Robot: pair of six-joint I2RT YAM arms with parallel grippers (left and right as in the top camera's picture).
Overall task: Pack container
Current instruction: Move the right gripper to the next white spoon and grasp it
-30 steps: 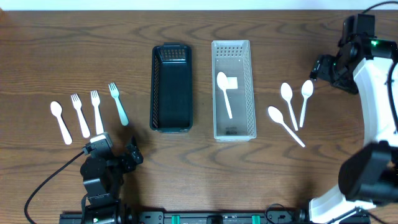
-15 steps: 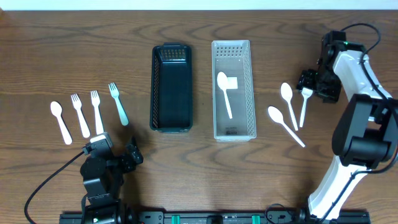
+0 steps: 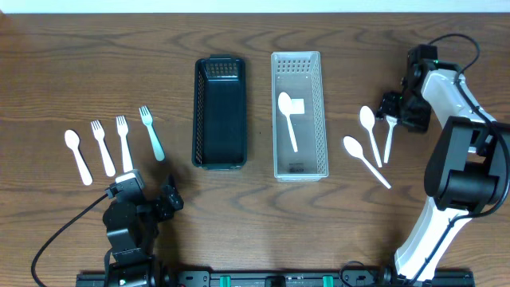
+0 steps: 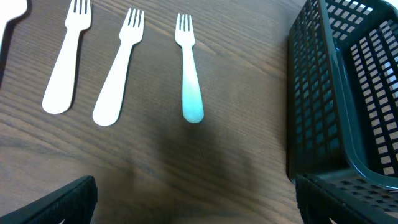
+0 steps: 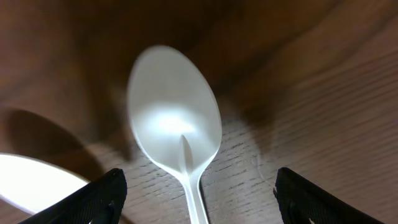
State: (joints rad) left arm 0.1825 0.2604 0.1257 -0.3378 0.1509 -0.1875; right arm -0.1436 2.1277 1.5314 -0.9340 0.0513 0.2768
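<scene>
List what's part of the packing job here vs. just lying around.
In the job: clear bin, packed spoon, black bin; right side: outer spoon under the open right tool, middle spoon, angled spoon; left side: lone spoon, white fork, second white fork, teal fork.
Lying about: black cable by the left arm.

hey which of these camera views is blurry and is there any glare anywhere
Right wrist: the spoon is very close, soft-edged and blurred toward the top, with a bright glare patch in its bowl. Left wrist: sharp, the teal fork crisp, a faint shadow below it. Overhead: evenly lit, in focus.
</scene>
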